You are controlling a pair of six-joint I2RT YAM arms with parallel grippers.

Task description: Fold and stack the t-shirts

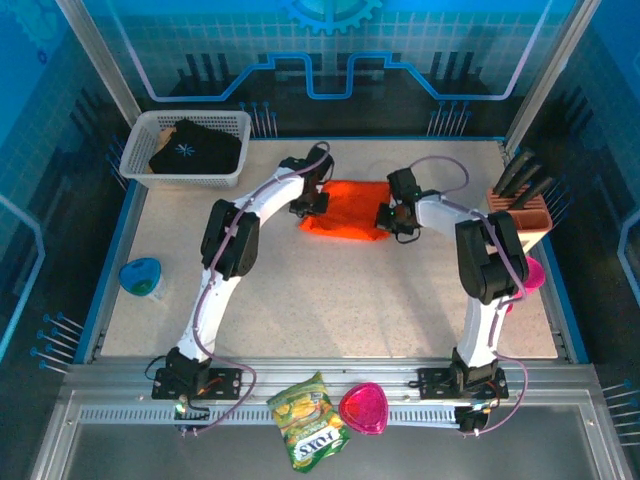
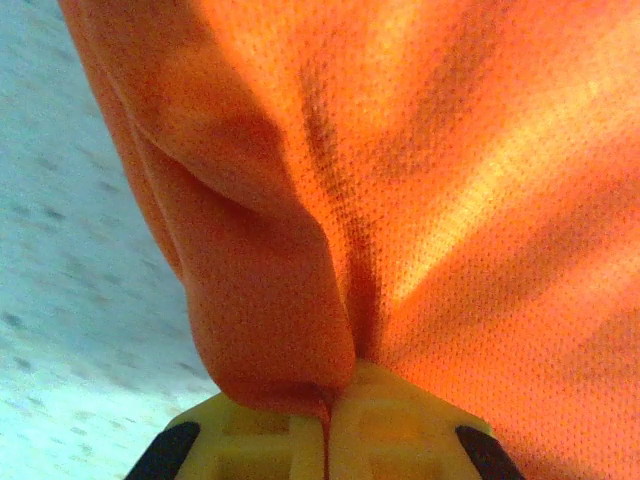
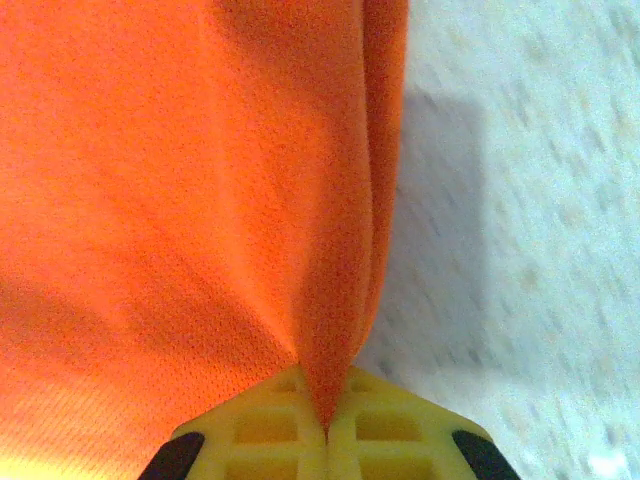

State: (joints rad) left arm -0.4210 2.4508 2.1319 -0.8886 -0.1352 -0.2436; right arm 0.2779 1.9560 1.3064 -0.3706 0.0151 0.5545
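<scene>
The orange t-shirt (image 1: 345, 208) lies bunched at the back middle of the table. My left gripper (image 1: 312, 203) is shut on its left edge, and a fold of orange cloth (image 2: 280, 340) is pinched between the yellow fingers (image 2: 400, 430). At the shirt's right edge my right gripper (image 1: 388, 217) is shut too, with a pointed tuck of cloth (image 3: 325, 370) squeezed between its fingers (image 3: 260, 430). The black t-shirt (image 1: 192, 148) with a white starburst sits in the white basket (image 1: 150, 165) at the back left.
A knife block (image 1: 522, 205) stands at the right edge. A blue cup (image 1: 141, 277) is at the left edge, a pink object (image 1: 533, 272) at the right. A snack bag (image 1: 308, 420) and a pink bowl (image 1: 364, 407) lie on the front rail.
</scene>
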